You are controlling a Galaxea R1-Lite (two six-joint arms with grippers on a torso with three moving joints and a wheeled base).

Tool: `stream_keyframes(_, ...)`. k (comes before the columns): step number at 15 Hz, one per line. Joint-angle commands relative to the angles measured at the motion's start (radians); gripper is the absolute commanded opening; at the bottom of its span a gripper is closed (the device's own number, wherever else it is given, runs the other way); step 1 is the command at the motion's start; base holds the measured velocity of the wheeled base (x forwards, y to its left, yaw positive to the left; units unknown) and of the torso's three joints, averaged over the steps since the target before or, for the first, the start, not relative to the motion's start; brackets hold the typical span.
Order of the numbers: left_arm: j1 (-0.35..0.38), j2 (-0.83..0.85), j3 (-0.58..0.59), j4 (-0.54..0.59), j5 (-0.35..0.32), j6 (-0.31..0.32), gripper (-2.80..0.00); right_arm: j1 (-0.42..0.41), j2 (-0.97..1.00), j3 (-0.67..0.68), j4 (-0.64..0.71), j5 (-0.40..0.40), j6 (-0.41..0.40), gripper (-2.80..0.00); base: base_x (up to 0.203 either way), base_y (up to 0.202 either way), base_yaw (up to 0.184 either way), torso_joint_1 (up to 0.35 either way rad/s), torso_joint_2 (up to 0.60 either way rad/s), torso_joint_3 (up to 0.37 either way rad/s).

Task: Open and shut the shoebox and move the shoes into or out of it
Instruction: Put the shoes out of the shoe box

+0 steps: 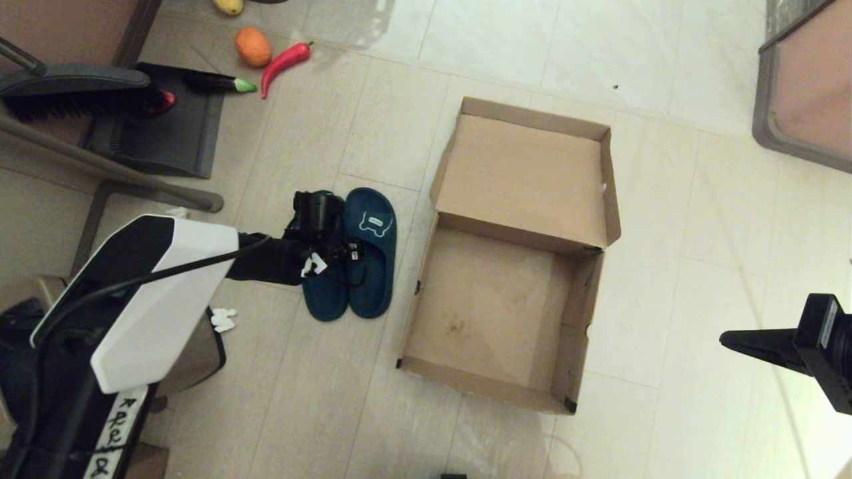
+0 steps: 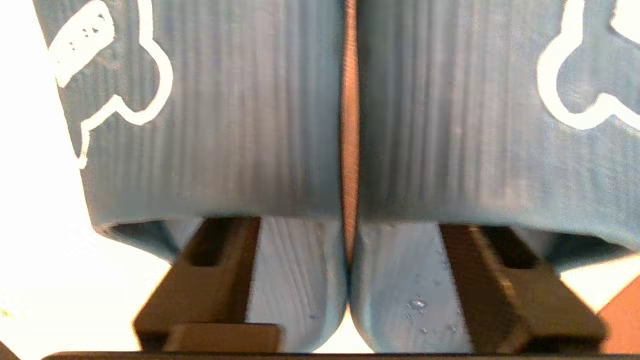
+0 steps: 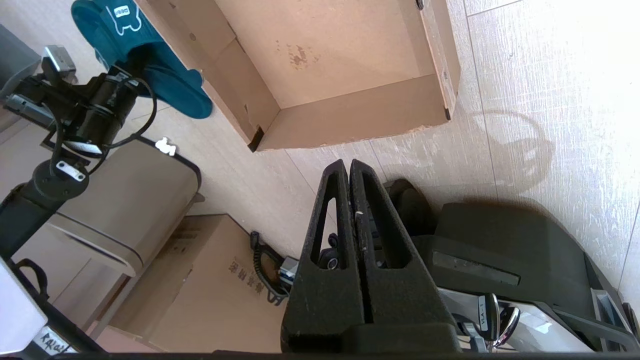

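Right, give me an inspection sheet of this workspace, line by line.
Surface: pale tiled floor.
Job's things: shoebox open and empty, lid laid back; shoes side by side on the floor beside it.
Clutter: orange, red chilli, eggplant, dustpan, brush, white scraps.
Grippers: left gripper open, one finger under each shoe's strap; right gripper shut, parked beside the box.
Cables: black cable along the left arm.
Surroundings: trash bin, printed carton.

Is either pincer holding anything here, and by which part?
Left pincer: one finger under each strap of the shoes, not clearly clamped. Right pincer: shut, empty.
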Motion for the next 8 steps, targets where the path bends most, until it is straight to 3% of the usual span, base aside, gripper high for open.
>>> stream_keyframes(1,-0.005,-0.014,0.016,0.008,0.002,0.001,0.00,-0.001,0.001,0.000,0.000,0.002,0.005,-2.80,0.000,0.000,0.000,0.000,0.00,0.000)
stream_keyframes(4,-0.012,-0.065,0.068,0.079,0.002,0.003,0.00,-0.001,0.000,0.005,0.000,0.004,0.005,-2.80,0.000,0.000,0.000,0.000,0.00,0.000)
stream_keyframes(8,-0.013,-0.107,0.114,0.083,0.011,-0.005,0.00,0.000,-0.002,0.009,-0.001,0.007,0.005,-2.80,0.000,0.000,0.000,0.000,0.00,0.000)
